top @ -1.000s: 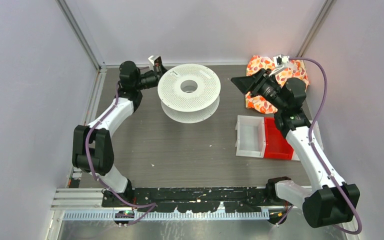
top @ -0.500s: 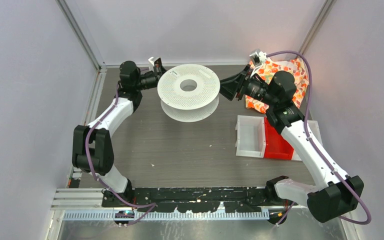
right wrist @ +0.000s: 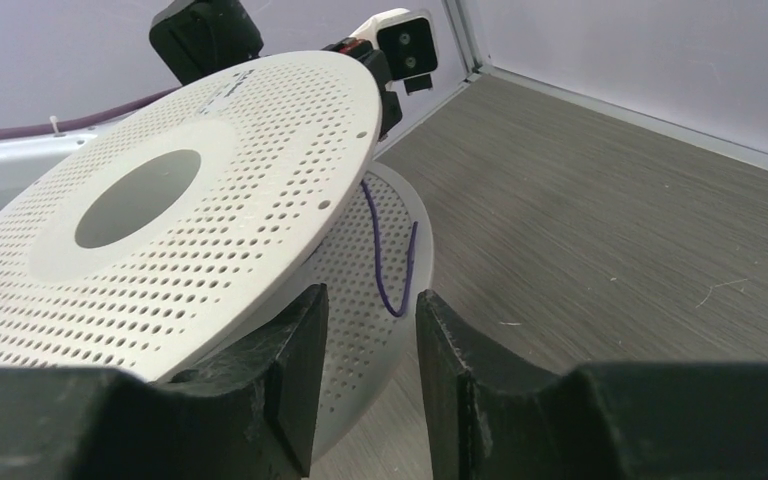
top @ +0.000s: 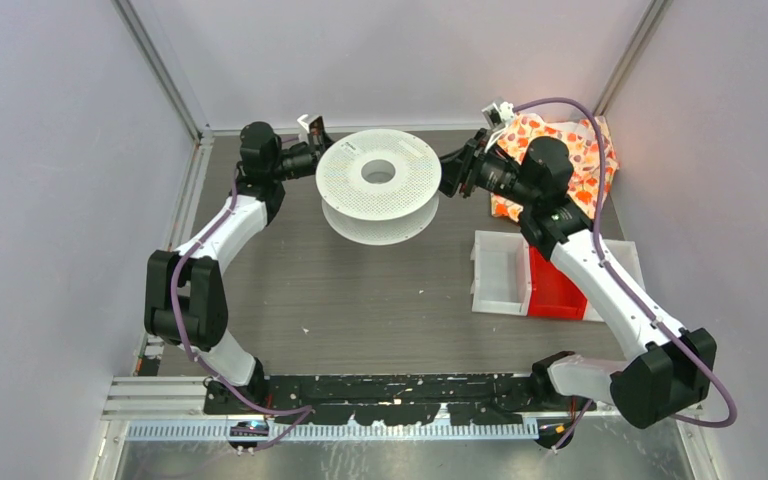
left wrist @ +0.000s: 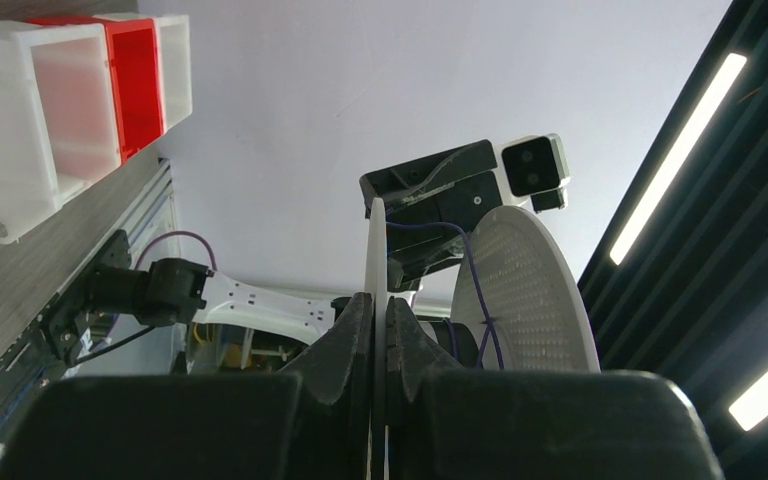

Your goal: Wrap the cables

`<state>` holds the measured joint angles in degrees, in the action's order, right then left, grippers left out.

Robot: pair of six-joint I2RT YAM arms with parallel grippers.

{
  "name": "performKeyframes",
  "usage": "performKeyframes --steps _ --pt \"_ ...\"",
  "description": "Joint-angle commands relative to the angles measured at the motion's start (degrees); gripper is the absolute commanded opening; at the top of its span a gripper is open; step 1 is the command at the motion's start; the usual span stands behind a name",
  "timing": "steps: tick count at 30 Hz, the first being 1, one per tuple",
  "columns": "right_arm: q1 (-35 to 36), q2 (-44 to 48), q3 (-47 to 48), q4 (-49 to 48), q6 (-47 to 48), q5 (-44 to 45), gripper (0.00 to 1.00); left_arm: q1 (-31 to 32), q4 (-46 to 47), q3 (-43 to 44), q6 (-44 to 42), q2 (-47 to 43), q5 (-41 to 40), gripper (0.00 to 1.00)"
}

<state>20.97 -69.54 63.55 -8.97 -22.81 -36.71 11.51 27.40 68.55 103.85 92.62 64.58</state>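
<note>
A white perforated spool point(top: 378, 186) is held in the air over the back middle of the table. My left gripper point(top: 318, 152) is shut on the edge of its lower flange from the left. A thin dark purple cable point(right wrist: 390, 262) hangs in a loop between the two flanges; it also shows against the upper flange in the left wrist view point(left wrist: 480, 290). My right gripper point(top: 452, 170) is open at the spool's right side, its fingers point(right wrist: 295, 340) either side of the cable loop and not touching it.
A white and red set of bins point(top: 532, 274) sits right of centre. An orange patterned cloth point(top: 560, 150) lies at the back right behind my right arm. Grey walls close in the back and both sides.
My right arm has swung left from over the cloth to the spool's right edge. The left gripper and the spool have stayed still.
</note>
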Motion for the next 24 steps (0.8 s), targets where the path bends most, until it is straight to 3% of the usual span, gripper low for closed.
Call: performKeyframes --steps 1,7,14,24 --pt "0.55 -1.32 3.06 -4.33 -0.18 1.41 0.38 -0.26 2.28 1.4 0.7 -3.06 0.46 0.01" --pt "0.54 1.0 1.59 -2.88 0.72 3.46 0.02 -0.26 2.81 0.74 0.63 -3.02 -0.43 0.01" --pt "0.51 6.01 1.0 2.23 -0.43 4.17 0.01 -0.26 0.61 0.6 -2.07 -3.12 -2.12 0.01" --pt "0.56 7.6 2.36 14.86 -17.0 5.55 0.01 -0.23 1.98 0.5 -2.66 -3.66 -6.12 0.01"
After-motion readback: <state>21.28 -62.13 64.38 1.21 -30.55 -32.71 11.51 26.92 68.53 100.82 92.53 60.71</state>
